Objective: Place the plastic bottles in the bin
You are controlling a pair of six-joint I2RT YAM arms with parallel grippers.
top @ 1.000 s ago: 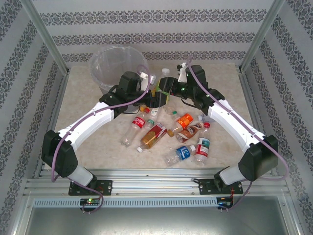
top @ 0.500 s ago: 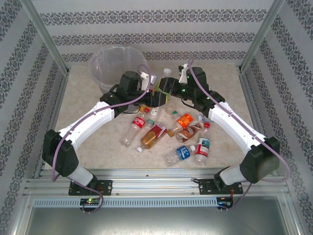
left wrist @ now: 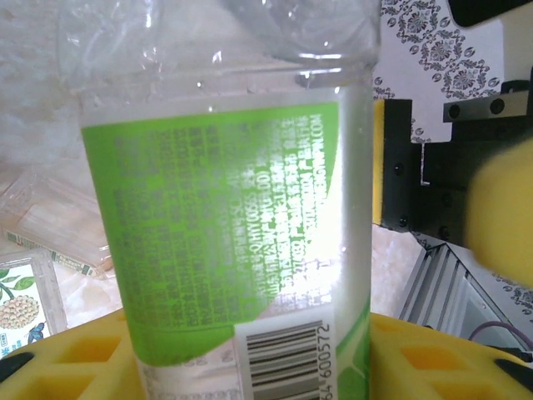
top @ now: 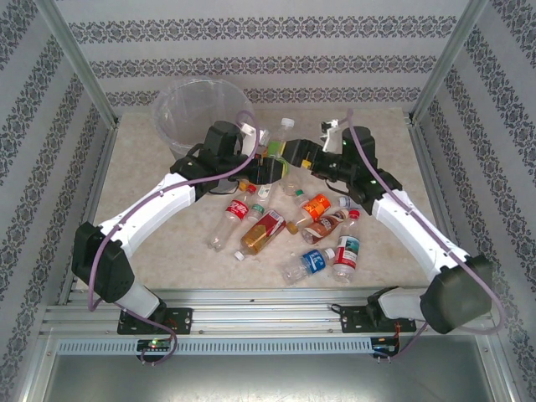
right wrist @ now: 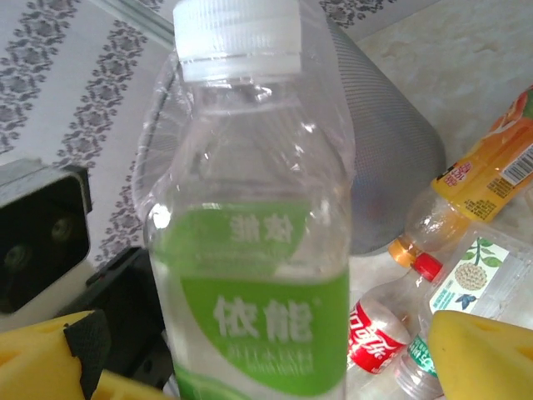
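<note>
A clear green-labelled bottle (top: pixel 282 144) with a white cap stands upright above the table, right of the bin (top: pixel 188 109). My left gripper (top: pixel 270 165) is shut on its lower part, and the yellow pads (left wrist: pixel 420 358) press both sides of the green label (left wrist: pixel 225 233). My right gripper (top: pixel 300 157) is open just right of the bottle, its pads (right wrist: pixel 479 350) standing wide of the bottle (right wrist: pixel 258 275). Several more plastic bottles lie in a pile on the table, among them a red-labelled one (top: pixel 237 209) and an orange one (top: pixel 316 203).
The grey bin wall (right wrist: pixel 391 167) rises behind the held bottle in the right wrist view. A blue-labelled bottle (top: pixel 314 261) and a teal-labelled one (top: pixel 347 248) lie nearest the front edge. Metal frame posts and patterned walls close in the table.
My right arm has drawn back to the right, away from the green-labelled bottle, which now stands more exposed with its white cap up. My left gripper has stayed on the bottle.
</note>
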